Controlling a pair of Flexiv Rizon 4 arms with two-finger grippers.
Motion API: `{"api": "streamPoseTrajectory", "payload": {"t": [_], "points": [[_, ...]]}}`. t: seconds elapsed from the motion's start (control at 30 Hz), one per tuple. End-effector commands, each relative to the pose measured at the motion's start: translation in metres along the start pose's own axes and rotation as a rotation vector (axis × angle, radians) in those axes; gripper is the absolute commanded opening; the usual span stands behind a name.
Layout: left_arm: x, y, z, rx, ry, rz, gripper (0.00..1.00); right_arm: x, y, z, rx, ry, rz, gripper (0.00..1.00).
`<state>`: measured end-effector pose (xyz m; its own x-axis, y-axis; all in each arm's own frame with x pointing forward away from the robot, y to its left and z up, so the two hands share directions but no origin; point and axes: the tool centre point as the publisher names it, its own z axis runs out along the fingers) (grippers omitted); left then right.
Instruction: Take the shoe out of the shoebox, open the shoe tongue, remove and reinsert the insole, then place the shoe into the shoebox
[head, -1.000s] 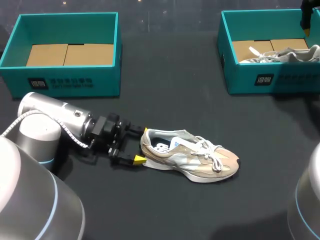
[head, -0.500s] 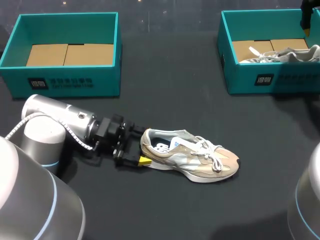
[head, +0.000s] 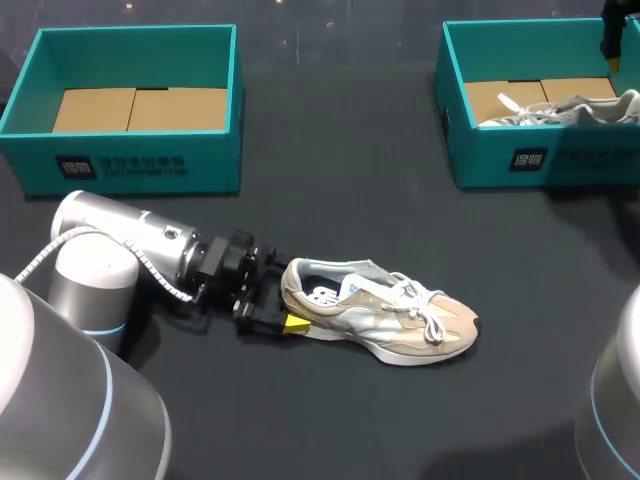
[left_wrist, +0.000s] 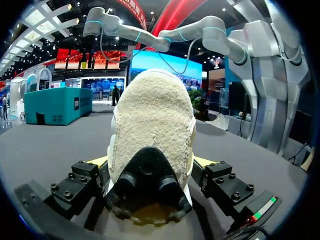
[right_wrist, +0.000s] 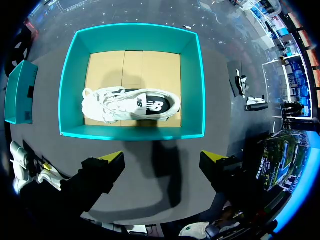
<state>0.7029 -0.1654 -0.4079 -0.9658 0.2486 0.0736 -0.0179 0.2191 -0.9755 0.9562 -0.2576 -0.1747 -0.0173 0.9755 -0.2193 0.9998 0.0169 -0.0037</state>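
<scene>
Dark table (head: 330, 180) carries a beige shoe (head: 385, 315) lying on its sole near the middle, toe toward 3 o'clock. At its 9 o'clock, the left gripper (head: 287, 293) clasps the heel, one yellow-tipped finger on each side. A teal left shoebox (head: 140, 165) stands at 10 o'clock. At 2 o'clock, the right shoebox (head: 480, 165) holds a white shoe (right_wrist: 131, 105); the right gripper (right_wrist: 165, 160) hovers above it, fingers spread.

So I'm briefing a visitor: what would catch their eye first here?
A beige shoe lies on its sole in the middle, with the left gripper at its heel. Two teal boxes stand at the far corners: the left shoebox and the right shoebox, which holds a white shoe.
</scene>
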Motion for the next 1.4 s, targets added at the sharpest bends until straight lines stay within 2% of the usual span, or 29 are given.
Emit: {"api": "streamPoseTrajectory", "payload": {"t": [0.03,0.57,0.6,0.63,0.67,0.7,1.4], "points": [[-0.002,0.001,0.005,0.003,0.002,0.001,1.00,0.000,-0.001,0.000,-0.001,0.000,0.000,1.00],[-0.002,0.001,0.011,0.022,-0.002,0.003,1.00,0.000,-0.001,0.000,-0.001,0.000,0.000,1.00],[-0.002,0.001,0.012,0.023,-0.004,0.005,0.94,0.000,-0.001,0.000,-0.001,0.000,0.000,1.00],[-0.002,0.001,0.012,0.023,-0.007,0.006,0.42,0.000,-0.001,0.000,-0.001,0.000,0.000,1.00],[-0.002,0.001,0.012,0.023,-0.010,0.007,0.07,0.000,-0.001,0.000,-0.001,0.000,0.000,1.00],[-0.002,0.001,0.012,0.022,-0.011,0.007,0.00,0.000,-0.001,0.000,-0.001,0.000,0.000,1.00],[0.010,0.002,0.001,0.003,-0.169,-0.034,0.00,0.000,-0.001,0.000,-0.001,0.000,0.000,1.00]]}}
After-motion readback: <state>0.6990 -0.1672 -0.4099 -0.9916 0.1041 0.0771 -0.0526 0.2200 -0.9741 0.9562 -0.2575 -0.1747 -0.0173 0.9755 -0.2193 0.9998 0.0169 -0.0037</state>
